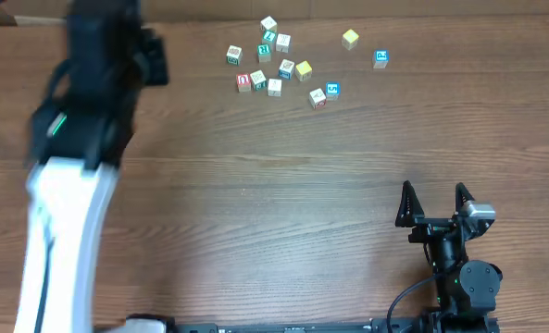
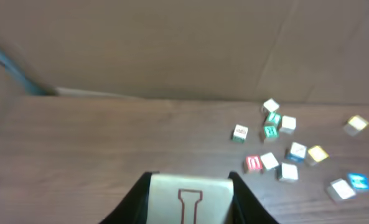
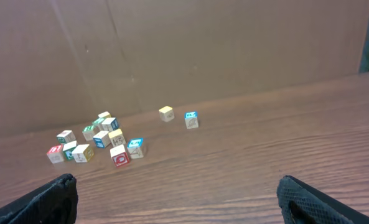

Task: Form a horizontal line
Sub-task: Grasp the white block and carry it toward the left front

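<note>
Several small letter blocks point(image 1: 274, 65) lie scattered at the far middle of the table; they also show in the left wrist view point(image 2: 277, 149) and the right wrist view point(image 3: 103, 140). A yellow block point(image 1: 350, 38) and a blue block point(image 1: 380, 58) lie apart to the right. My left gripper point(image 2: 190, 199) is shut on a pale block with a red letter I point(image 2: 189, 198), raised at the far left. In the overhead view the left arm point(image 1: 93, 83) hides its fingers. My right gripper point(image 1: 434, 199) is open and empty near the front right.
A brown cardboard wall point(image 2: 172, 43) stands along the table's far edge. Bare wood table point(image 1: 274, 203) lies between the blocks and my right gripper.
</note>
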`<act>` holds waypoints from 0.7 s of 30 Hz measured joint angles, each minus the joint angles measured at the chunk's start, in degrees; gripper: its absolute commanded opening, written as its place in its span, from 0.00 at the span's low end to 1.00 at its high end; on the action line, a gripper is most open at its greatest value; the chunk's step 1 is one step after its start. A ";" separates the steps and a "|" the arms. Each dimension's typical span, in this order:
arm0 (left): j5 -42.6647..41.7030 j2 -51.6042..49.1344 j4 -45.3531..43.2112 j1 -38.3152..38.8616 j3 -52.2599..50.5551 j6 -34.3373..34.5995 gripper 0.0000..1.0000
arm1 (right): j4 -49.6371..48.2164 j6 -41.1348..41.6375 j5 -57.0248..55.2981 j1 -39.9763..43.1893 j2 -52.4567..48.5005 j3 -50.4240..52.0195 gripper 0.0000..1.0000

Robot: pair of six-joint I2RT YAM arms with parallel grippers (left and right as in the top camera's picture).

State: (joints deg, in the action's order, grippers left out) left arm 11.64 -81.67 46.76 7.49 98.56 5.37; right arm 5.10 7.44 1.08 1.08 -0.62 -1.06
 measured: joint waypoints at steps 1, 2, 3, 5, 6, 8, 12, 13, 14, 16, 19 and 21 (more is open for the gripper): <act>0.61 3.82 2.78 -0.02 0.31 -0.02 0.12 | 0.09 -0.02 0.02 0.00 0.02 0.00 1.00; 1.11 6.54 5.27 -0.20 0.55 0.02 0.11 | 0.07 0.02 0.00 0.00 0.02 0.00 1.00; 1.81 9.51 9.03 -0.50 0.72 0.00 0.09 | 0.09 0.00 0.00 0.00 0.00 0.00 1.00; 3.61 13.46 15.17 -1.46 0.83 0.00 0.04 | 0.04 0.00 0.02 0.00 0.00 0.00 1.00; 4.66 14.56 18.88 -2.14 0.92 -0.04 0.05 | 0.02 -0.02 0.02 0.00 0.00 0.00 1.00; 6.29 14.93 25.44 -3.67 0.57 -0.02 0.05 | 0.04 -0.02 0.00 0.00 0.00 0.00 1.00; 8.15 13.97 27.28 -7.41 -5.62 0.52 0.04 | 0.04 -0.02 0.00 0.00 0.00 0.00 1.00; 8.31 13.90 25.70 -8.44 -8.74 0.68 0.04 | 0.04 0.02 0.00 0.00 0.00 0.00 1.00; 8.35 13.86 23.50 -9.49 -12.72 0.72 0.04 | 0.02 0.00 0.00 0.00 0.00 0.00 1.00; 8.15 13.70 19.23 -10.64 -18.53 0.68 0.04 | 0.04 -0.02 0.00 0.00 0.02 0.00 1.00; 7.32 13.25 9.55 -11.52 -29.20 0.02 0.04 | 0.07 0.00 0.00 0.00 0.04 0.00 1.00; 6.99 12.63 5.75 -11.61 -34.27 -0.76 0.04 | 0.07 0.00 0.00 0.00 0.04 0.00 1.00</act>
State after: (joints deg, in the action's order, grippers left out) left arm 18.63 -69.04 52.51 -4.12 64.29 4.60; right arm 5.17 7.44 1.08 1.08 -0.58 -1.06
